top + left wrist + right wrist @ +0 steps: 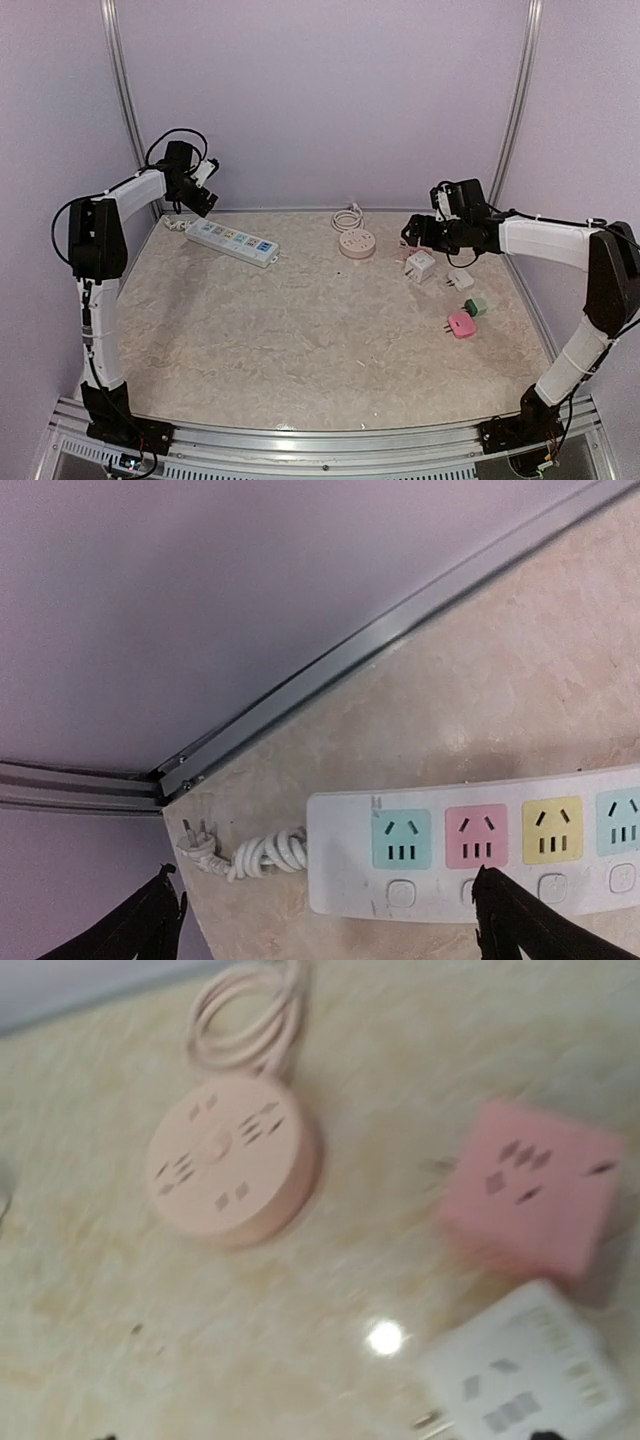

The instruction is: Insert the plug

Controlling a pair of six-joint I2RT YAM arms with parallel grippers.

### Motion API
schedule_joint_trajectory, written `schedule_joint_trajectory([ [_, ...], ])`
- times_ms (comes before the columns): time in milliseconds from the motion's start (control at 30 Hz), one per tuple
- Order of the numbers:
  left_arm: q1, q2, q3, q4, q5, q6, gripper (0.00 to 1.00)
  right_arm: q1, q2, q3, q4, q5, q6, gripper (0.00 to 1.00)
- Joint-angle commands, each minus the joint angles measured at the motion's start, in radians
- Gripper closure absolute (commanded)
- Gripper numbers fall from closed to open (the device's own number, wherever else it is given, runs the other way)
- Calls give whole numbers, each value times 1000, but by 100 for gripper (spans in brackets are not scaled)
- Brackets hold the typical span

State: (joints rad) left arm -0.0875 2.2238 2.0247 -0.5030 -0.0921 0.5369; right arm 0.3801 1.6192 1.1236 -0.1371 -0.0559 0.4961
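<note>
A white power strip [232,240] with coloured sockets lies at the back left. Its short coiled cord and plug [200,845] lie at its left end. My left gripper [205,200] hovers open and empty over that end; in the left wrist view its gripper [322,875] straddles the green socket [401,838] and the strip's end. My right gripper [413,233] hovers open and empty at the back right, next to a round pink socket [357,243]. Below it lie a pink cube adapter [530,1190] and a white adapter [525,1380]. Only the tips of its fingers show.
The round socket's coiled cord [347,218] lies behind it. A white adapter [420,265], a smaller white plug [460,279], a green plug [476,306] and a pink plug [461,324] lie at the right. A metal rail [400,630] borders the back wall.
</note>
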Motion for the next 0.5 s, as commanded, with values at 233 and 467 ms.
schedule_joint_trajectory([
  [233, -145, 271, 225, -5, -273, 300, 1, 132, 49, 85, -125, -46, 7, 13],
  [467, -147, 340, 243, -139, -249, 303, 1, 203, 65, 155, -199, 18, -36, 12],
])
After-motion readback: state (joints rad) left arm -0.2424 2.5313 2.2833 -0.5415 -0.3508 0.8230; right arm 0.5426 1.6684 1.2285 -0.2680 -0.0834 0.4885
